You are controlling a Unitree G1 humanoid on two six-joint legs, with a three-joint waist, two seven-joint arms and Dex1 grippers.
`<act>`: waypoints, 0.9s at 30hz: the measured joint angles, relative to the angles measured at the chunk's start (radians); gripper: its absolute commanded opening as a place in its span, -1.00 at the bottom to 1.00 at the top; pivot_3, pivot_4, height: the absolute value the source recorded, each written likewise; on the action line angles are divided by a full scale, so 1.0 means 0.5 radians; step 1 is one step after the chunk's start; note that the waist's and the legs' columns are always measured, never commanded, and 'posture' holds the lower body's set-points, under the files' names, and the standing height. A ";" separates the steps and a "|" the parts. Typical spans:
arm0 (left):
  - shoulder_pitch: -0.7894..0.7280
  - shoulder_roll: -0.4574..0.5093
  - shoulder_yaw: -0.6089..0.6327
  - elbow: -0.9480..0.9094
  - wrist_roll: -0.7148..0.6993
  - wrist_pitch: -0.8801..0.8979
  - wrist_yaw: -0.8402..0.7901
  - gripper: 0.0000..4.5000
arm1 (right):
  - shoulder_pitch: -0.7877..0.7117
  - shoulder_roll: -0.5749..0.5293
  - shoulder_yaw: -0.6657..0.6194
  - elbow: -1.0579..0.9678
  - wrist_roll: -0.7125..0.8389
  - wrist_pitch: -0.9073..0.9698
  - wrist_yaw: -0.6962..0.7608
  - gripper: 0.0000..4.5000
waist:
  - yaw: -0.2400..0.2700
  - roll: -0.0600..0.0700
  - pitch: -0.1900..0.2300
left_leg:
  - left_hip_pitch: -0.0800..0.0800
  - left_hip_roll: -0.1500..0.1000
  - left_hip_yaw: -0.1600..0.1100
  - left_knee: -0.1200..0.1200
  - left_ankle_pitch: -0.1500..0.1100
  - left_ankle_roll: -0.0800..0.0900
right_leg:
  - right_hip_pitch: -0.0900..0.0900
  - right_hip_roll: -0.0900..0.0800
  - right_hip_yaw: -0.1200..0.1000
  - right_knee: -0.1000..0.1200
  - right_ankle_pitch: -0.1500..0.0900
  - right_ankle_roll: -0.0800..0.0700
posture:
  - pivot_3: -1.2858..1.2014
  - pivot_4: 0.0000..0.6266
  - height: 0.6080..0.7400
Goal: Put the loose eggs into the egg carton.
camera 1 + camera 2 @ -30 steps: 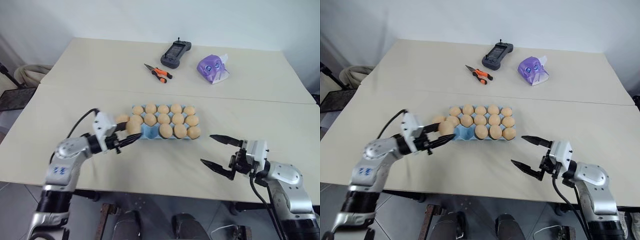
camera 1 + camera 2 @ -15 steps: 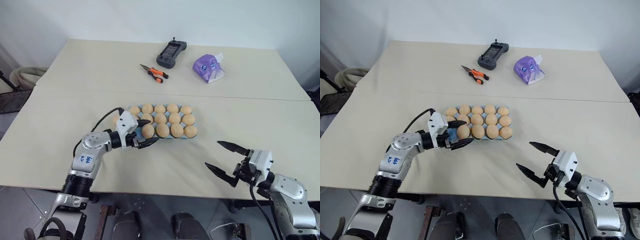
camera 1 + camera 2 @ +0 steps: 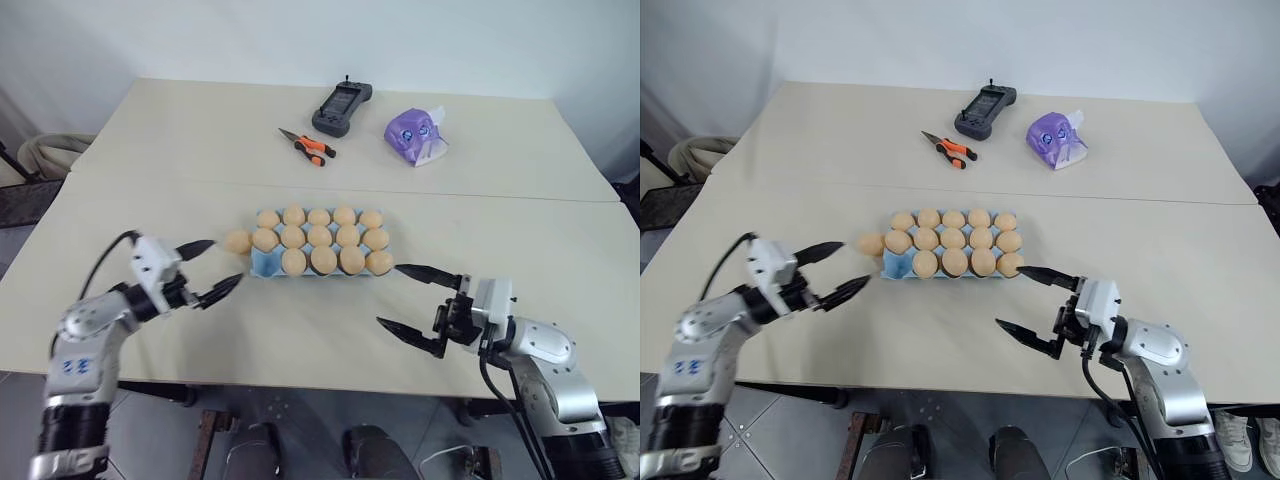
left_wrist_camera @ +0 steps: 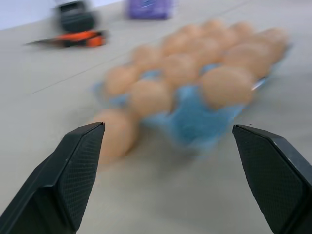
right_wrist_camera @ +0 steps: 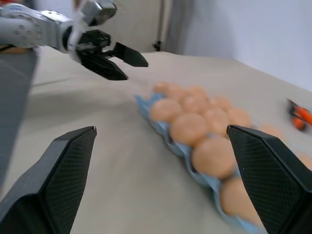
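Both claws gape empty: left claw [image 3: 211, 268] near loose egg [image 3: 237, 241] beside carton [image 3: 268, 263]; right claw [image 3: 407, 297] by its other end.

The egg carton [image 3: 263, 263], a light blue moulded pulp tray without a lid, lay flat on the counter [image 3: 320, 330] with its long side across the view. Tan-orange eggs filled nearly every cup in its three rows of five; the near row's leftmost cup stood empty, its blue hollow showing. One loose egg [image 3: 236, 241], smooth, oval and the same tan-orange as the rest, rested on the counter just beside the carton's left end, level with the middle row.
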 measured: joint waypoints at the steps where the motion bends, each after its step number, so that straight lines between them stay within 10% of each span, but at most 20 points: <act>1: 0.056 0.003 0.065 0.002 0.001 -0.030 0.027 0.99 | -0.010 0.000 0.002 0.000 0.005 0.009 0.008 1.00 | 0.000 0.000 0.000 | 0.000 0.000 0.000 0.000 0.000 0.000 | 0.000 -0.002 0.000 -0.001 0.000 0.000 | 0.03 -0.52 1.00; 14: 0.485 0.002 0.301 -0.006 -0.047 -0.136 0.096 0.99 | 0.021 -0.139 -0.152 0.070 0.075 0.013 0.165 1.00 | 0.002 -0.002 -0.001 | -0.001 -0.001 -0.002 -0.009 -0.006 0.003 | 0.003 -0.006 -0.004 -0.011 0.000 -0.002 | 0.03 -0.52 1.00; 27: -0.318 -0.033 -0.217 0.398 0.207 -0.071 0.252 0.99 | 0.198 -0.206 -0.297 0.142 0.054 -0.021 0.167 1.00 | 0.011 -0.001 -0.001 | -0.001 -0.006 0.001 -0.003 -0.003 0.001 | 0.002 0.006 -0.002 -0.011 0.001 -0.001 | 0.03 -0.52 1.00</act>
